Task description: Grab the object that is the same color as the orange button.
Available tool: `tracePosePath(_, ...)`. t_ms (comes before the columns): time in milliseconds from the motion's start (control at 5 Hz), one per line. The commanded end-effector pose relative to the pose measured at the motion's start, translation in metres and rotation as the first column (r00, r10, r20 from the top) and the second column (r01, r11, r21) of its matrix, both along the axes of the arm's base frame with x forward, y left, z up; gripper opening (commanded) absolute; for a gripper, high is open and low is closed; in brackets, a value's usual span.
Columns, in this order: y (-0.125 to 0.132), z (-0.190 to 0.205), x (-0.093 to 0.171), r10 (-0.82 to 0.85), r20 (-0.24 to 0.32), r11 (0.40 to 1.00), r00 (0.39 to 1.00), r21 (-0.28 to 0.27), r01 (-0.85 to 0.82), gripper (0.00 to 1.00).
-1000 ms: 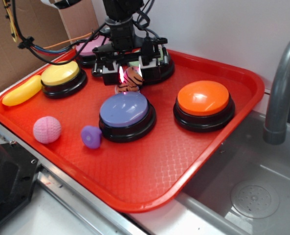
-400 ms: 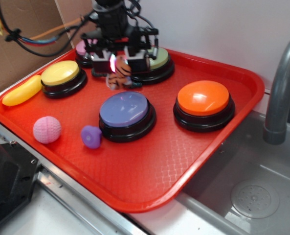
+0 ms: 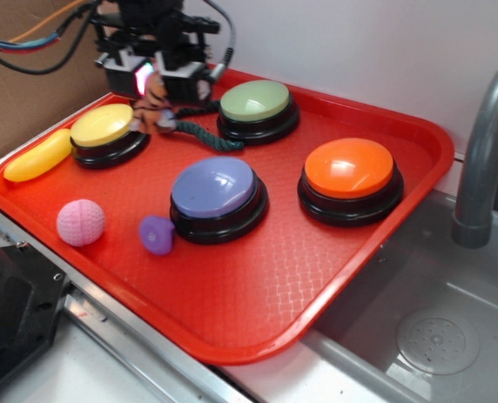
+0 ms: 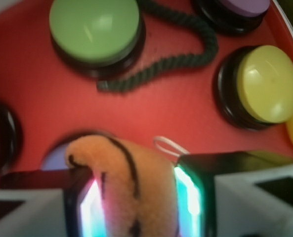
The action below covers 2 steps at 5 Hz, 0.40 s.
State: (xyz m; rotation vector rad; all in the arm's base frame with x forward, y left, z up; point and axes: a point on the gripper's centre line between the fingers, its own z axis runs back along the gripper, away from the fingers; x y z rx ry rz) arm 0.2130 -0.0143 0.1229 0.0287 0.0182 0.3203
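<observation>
Tiger toy (image 4: 129,190), orange plush with black stripes, sits pinched between the jaws of the gripper (image 4: 136,197) in the wrist view, the lit pads pressing its flanks. Nearest in the exterior view, on the red tray (image 3: 257,311), lie a pink knitted ball (image 3: 81,222) and a small purple piece (image 3: 156,234), with the purple button (image 3: 214,192) just behind and the orange button (image 3: 349,173) to its right. Farther left are the yellow banana (image 3: 35,157) and yellow button (image 3: 104,126); the green button (image 3: 255,102) stands at the far side. There the gripper (image 3: 154,84) holds the toy (image 3: 154,105) above the tray's far-left corner, beside the yellow button, while a dark green rope (image 3: 207,136) lies on the tray. The risk: the soft toy may work loose from a shallow grip. Blur hides the toy's lower half, and another button at the far corner is mostly cut off.
</observation>
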Motion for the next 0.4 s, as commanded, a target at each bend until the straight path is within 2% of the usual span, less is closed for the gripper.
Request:
tracePosePath(0,0.0374,0.0467,-0.0381,-0.171,0.028,0.985,0.985,0.019,0.171,0.0)
tracePosePath(200,0.0405,0.0496,-0.039,-0.2,0.007,0.98,0.98,0.019,0.199,0.0)
